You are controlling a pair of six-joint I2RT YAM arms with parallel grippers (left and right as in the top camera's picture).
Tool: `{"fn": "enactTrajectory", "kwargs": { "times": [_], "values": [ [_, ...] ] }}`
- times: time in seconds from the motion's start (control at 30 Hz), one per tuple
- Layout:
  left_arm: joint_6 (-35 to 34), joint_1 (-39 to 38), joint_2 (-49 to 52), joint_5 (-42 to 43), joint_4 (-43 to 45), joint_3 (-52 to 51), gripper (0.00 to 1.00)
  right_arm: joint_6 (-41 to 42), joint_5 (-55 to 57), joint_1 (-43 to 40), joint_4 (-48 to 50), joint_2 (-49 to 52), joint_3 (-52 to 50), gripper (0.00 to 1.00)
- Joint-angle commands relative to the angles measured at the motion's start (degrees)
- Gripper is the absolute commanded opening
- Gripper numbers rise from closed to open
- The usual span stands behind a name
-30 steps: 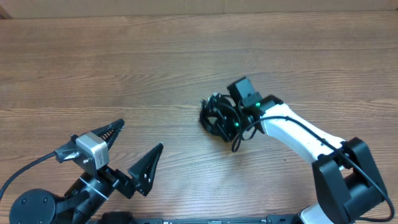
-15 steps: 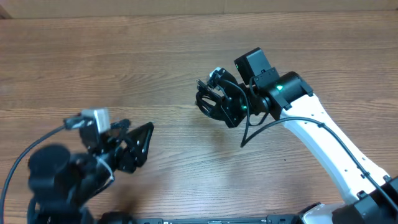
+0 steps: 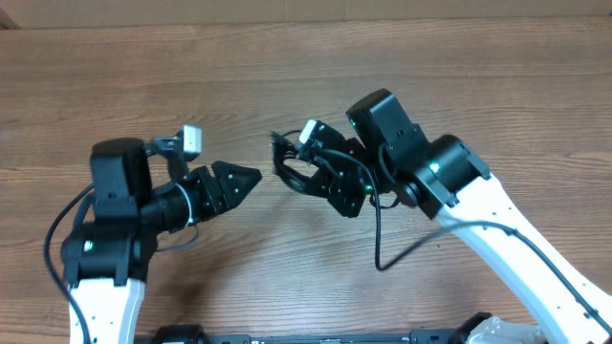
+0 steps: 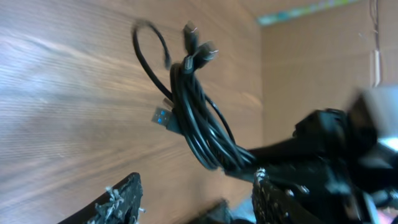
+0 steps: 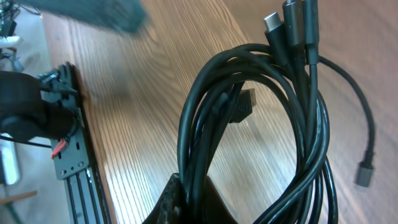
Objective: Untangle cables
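Logging surface first: brown wood-grain tabletop [image 3: 191, 76], bare across the far half and along the left side, with a pale strip [image 3: 478, 8] bordering its far edge. The right wrist view shows a black slotted rail [image 5: 71, 162] running along one side of the table. The cables [image 3: 290, 164], a looped bundle of thin black flexible cords with small plug ends, sit just right of the table's centre, between the two arms. The right gripper [image 3: 325, 180] is pressed together on one end of the bundle, and the loops and plugs stick out leftward from it. One blue-tipped plug shows in the left wrist view. A single loose strand [image 3: 378, 239] curves out on the bundle's far side. Whether the bundle touches the wood cannot be told. The left gripper [image 3: 239, 179] points at the bundle from the left, near it but apart. Its fingers [image 4: 121, 199] are partly spread and hold nothing. Open wood lies beyond the bundle toward the far edge and in front of both arms.
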Motion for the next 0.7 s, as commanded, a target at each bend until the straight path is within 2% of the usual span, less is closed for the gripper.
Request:
{"fn": "enactTrajectory", "kwargs": {
  "times": [0.0,0.4,0.67],
  "values": [
    [-1.4,0.2,2.4,7.7,0.0,0.9,0.56,-0.8,-0.6,1.3,1.4,-2.9,1.7,0.04],
    [-1.3,0.2,3.5,8.1,1.7,0.9,0.63,0.3,-4.4,5.1,1.6,-3.2,1.6,0.04],
    [-1.3,0.2,3.5,7.9,1.8,0.9,0.61,0.3,-5.2,7.1,3.1,-3.3,1.7,0.04]
  ]
}}
